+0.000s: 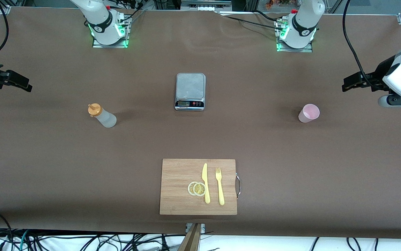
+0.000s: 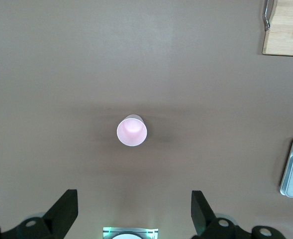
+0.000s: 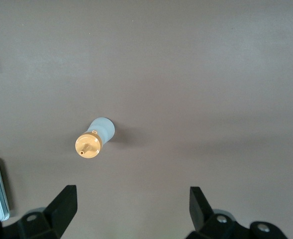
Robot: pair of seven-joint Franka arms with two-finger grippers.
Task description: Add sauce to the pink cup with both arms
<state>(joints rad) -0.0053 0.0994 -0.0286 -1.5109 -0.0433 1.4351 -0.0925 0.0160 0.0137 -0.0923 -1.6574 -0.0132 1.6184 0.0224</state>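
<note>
**Brown tabletop with a sauce bottle, a pink cup and two waiting arms**

Brown covering stretches over the whole tabletop (image 1: 46, 167). The sauce bottle (image 1: 102, 116), frosted and translucent with an orange nozzle cap, stands toward the right arm's end of the tabletop. The pink cup (image 1: 309, 113) stands upright toward the left arm's end, well apart from the bottle. Seen from above in the left wrist view, the cup (image 2: 132, 131) is open at the top, and nothing can be made out inside it.

Between bottle and cup, a little farther from the front camera, sits a silver kitchen scale (image 1: 190, 91) with its display facing the camera. Nearer the camera lies a wooden cutting board (image 1: 179, 174) with a metal handle on the edge facing the left arm's end. On the board rest two overlapping lemon slices (image 1: 197, 188), a yellow plastic knife (image 1: 206, 183) touching them, and a yellow plastic fork (image 1: 219, 186) just beside the knife.

Both arms wait at the edges of the scene. The left end effector (image 2: 134, 211) hangs in the air above the cup, fingers spread wide and holding nothing. The right end effector (image 3: 131, 209) hangs above the bottle (image 3: 96, 138), likewise spread wide and holding nothing.
</note>
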